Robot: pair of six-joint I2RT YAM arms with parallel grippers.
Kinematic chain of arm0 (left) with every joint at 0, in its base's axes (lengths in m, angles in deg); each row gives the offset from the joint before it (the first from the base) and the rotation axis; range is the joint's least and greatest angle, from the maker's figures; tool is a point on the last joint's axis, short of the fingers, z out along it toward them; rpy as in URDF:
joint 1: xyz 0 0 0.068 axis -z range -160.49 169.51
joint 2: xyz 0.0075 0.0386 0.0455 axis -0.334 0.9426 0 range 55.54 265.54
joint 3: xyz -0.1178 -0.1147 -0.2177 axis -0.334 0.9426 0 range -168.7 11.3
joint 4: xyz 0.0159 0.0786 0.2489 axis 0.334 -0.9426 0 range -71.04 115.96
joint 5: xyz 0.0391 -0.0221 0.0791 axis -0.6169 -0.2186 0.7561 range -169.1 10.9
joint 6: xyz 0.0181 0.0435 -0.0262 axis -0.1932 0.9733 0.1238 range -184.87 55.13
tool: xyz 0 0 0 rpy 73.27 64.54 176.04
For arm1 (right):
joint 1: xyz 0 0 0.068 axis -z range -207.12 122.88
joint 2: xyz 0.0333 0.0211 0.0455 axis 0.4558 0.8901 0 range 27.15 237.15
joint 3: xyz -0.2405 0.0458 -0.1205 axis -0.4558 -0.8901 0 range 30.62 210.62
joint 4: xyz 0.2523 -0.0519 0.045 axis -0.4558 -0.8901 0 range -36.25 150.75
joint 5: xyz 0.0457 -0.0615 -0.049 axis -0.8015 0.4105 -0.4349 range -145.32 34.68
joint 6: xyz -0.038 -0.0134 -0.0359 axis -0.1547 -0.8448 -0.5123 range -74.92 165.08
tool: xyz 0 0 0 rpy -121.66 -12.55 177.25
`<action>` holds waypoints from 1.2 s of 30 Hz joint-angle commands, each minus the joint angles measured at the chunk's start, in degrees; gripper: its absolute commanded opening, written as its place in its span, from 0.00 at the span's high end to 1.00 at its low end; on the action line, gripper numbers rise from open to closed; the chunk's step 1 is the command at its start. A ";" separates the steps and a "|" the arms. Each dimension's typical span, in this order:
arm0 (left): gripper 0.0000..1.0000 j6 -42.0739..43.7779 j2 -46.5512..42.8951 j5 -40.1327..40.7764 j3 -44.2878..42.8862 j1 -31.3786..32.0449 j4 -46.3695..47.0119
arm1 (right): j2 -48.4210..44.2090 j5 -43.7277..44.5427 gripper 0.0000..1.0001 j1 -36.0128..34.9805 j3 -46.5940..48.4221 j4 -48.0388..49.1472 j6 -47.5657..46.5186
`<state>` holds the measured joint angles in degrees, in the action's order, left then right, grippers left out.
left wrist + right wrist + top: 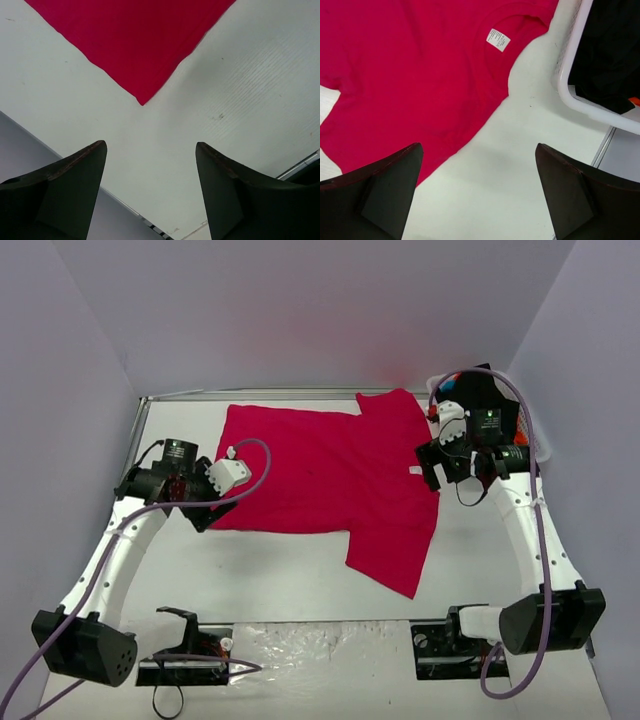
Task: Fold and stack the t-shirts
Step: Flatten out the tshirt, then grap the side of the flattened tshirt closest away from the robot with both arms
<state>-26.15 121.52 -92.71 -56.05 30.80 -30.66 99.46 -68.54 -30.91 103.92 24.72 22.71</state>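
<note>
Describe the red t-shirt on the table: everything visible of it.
The red t-shirt is plain crimson soft cloth, with a small white neck label inside its round collar. It lies spread flat and nearly smooth on the white table, collar toward the right arm, hem toward the left, one sleeve pointing to the far edge and the other toward the bases. Neither the left tool nor the right tool touches it; both are open.

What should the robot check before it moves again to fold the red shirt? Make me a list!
1. Left gripper open, holding nothing: ok.
2. Right gripper open, holding nothing: ok.
3. Red t-shirt spread flat on the table: ok.
4. Shirt clear of the white basket: ok.
5. Shirt folded: not ok, no fold seen.
</note>
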 commanded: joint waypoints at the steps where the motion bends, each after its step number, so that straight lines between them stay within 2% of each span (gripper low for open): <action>1: 0.29 1.36 0.82 -2.30 -0.94 0.31 -0.25 | 2.92 1.79 0.09 0.10 -0.78 0.96 0.75; 10: 0.31 -0.93 4.86 -3.80 5.29 1.37 8.10 | 8.54 -0.67 0.16 -1.74 -9.04 6.41 -0.04; 22: 0.34 2.94 6.71 15.60 16.10 9.18 23.30 | 10.57 0.20 0.13 -3.94 -14.76 10.98 -0.66; 25: 0.35 5.48 7.06 19.21 19.62 9.19 30.31 | 11.01 0.03 0.12 -3.68 -15.81 12.04 -0.22; 30: 0.35 8.39 11.09 22.57 22.44 8.58 34.20 | 10.92 0.47 0.12 -2.89 -16.52 12.48 -0.13; 36: 0.37 9.18 13.56 21.43 22.88 6.99 35.35 | 11.62 0.82 0.11 -2.54 -16.87 12.92 0.05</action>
<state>-18.68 135.35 -72.53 -32.69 38.49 2.67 110.45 -68.36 -33.84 87.37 37.50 22.55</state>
